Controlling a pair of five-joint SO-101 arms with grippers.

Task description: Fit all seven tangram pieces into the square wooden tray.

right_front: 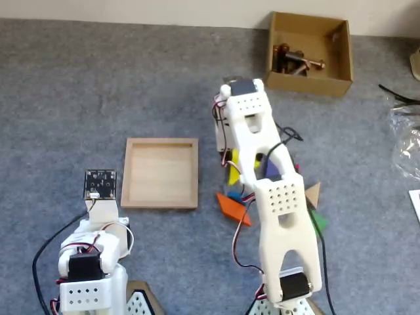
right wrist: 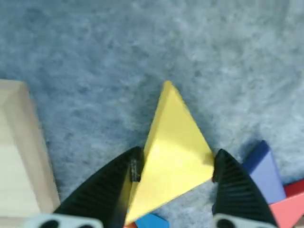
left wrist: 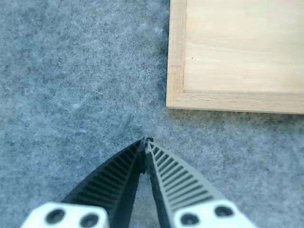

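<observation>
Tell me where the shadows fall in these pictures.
Left wrist view: a soft shadow rims the wooden tray edge nearest the left end effector. Right wrist view: dark carpet beside the yellow triangle. High view: lighting even, no glare.

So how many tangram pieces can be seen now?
7 in view, all right of the tray: yellow between the right fingers, then orange, blue, purple, red, tan, green.

— What's lying about?
— An open cardboard box [right_front: 308, 84] on the grey felt surface [right_front: 65, 98], with copper-coloured metal pieces [right_front: 295, 60] inside it.
— And near the box?
— Just right of it runs a black cable [right_front: 394, 95]. Beyond that, further right and forward of the box, is a clear plastic bag [right_front: 407, 141].
</observation>
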